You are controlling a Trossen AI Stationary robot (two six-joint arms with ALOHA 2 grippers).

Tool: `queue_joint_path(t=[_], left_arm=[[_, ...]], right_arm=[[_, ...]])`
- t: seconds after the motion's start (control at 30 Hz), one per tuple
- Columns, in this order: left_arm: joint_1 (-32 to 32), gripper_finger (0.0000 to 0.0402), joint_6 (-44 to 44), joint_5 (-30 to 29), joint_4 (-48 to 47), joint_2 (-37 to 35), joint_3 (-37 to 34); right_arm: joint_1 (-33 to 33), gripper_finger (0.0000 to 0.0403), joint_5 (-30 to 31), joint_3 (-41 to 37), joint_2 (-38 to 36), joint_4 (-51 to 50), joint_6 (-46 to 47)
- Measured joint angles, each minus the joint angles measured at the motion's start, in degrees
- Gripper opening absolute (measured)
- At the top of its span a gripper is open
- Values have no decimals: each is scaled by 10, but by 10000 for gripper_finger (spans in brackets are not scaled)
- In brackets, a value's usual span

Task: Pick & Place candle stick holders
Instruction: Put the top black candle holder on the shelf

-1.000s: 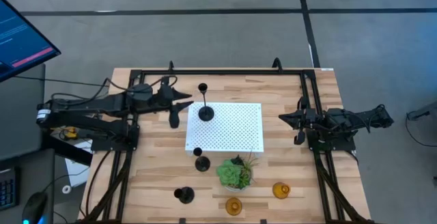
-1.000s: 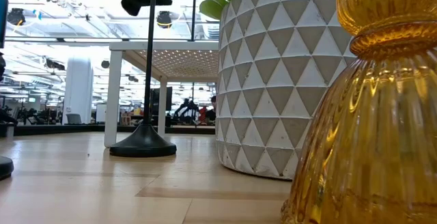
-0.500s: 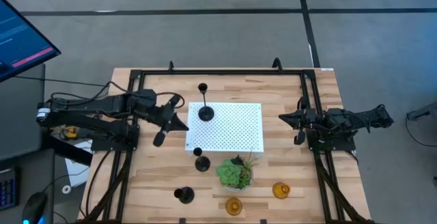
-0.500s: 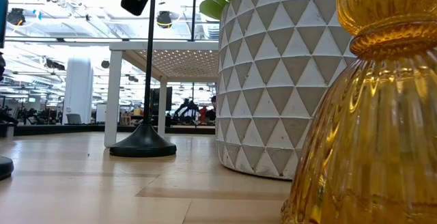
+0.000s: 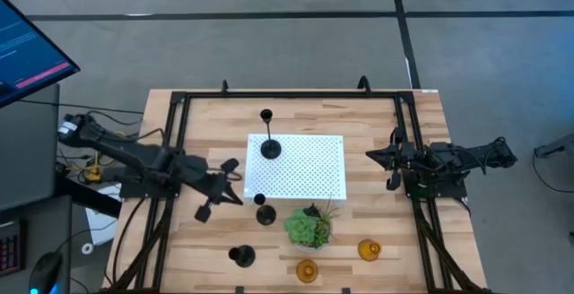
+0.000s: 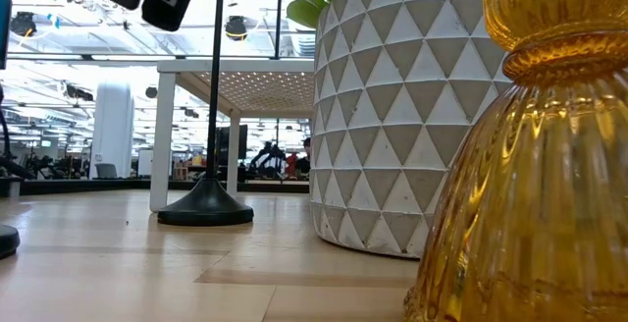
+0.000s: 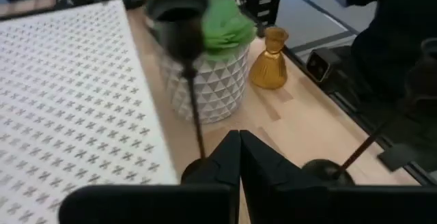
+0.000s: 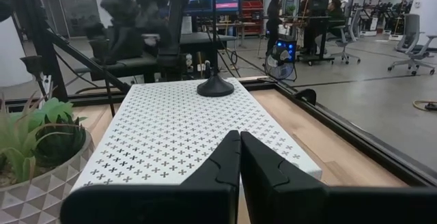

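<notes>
One black candle stick holder [image 5: 269, 147] stands by its round base on the far left corner of the white perforated platform [image 5: 305, 173]. A second black holder [image 5: 264, 213] stands on the table by the platform's near left corner, and a third [image 5: 240, 256] near the front edge. Two amber holders [image 5: 307, 270] [image 5: 369, 250] stand near the front. My left gripper [image 5: 239, 196] is shut and bare, hovering just left of the second holder; its stem [image 7: 195, 111] rises just beyond the fingertips [image 7: 239, 157]. My right gripper [image 8: 239, 149] waits shut at the table's right side [image 5: 372, 156].
A green plant in a white faceted pot [image 5: 309, 228] stands between the black and amber holders, close to the platform's near edge. A black frame [image 5: 287, 95] runs around the table. In the low view an amber holder [image 6: 530, 165] fills the right foreground.
My left gripper has left the holder on the platform's far left corner, shut its fingers, and swung toward the table's near edge while sinking. It now hangs beside the second black holder. That holder on the platform stays upright where it was.
</notes>
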Motion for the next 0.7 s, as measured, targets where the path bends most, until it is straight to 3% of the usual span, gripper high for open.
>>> queue_joint_path(t=[0.27, 0.7], left_arm=[[-63, 4, 0, -50, 111, 1, -57], [-67, 7, 16, -86, 237, 93, -66]], right_arm=[[0, 0, 0, 0, 0, -6, 0], [8, 0, -2, 0, 0, -27, 27]])
